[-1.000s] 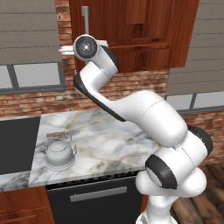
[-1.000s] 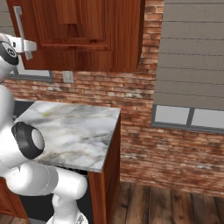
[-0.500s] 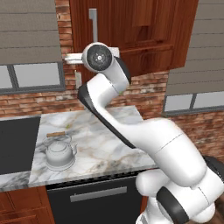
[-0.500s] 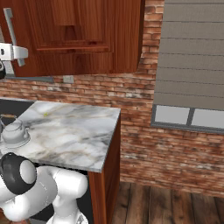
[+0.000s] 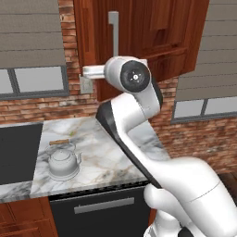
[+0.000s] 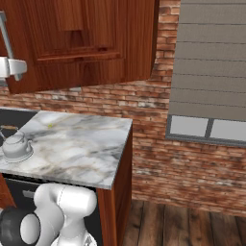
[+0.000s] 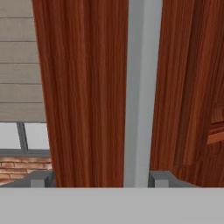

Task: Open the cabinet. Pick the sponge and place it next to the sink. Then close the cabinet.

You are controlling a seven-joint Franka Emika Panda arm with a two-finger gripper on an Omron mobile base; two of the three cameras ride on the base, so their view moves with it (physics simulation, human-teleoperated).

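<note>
The reddish-brown cabinet (image 5: pixel 152 41) has its door swung out from the wall. Its silver bar handle (image 5: pixel 113 32) runs vertically in the hand view as the handle (image 7: pixel 142 87). My gripper (image 7: pixel 100 178) is open and straddles that bar; the bar stands close to the right fingertip (image 7: pixel 159 178) and well clear of the left one. In the base views the gripper (image 5: pixel 88 71) (image 6: pixel 13 67) is at the lower part of the handle. The dark sink (image 5: pixel 18 152) lies at the left end of the marble counter. The sponge is out of view.
A silver kettle (image 5: pixel 62 162) (image 6: pixel 17 146) stands on the marble counter (image 5: pixel 115 157). Below it is a black appliance front (image 5: pixel 97 213) with a grey handle. Brick wall and windows with blinds flank the cabinet. The counter ends at a wooden side panel (image 6: pixel 120 192).
The door has swung further out with my hand on the handle, and the arm has followed it. The fingers have spread wider around the bar. The kettle has not moved.
</note>
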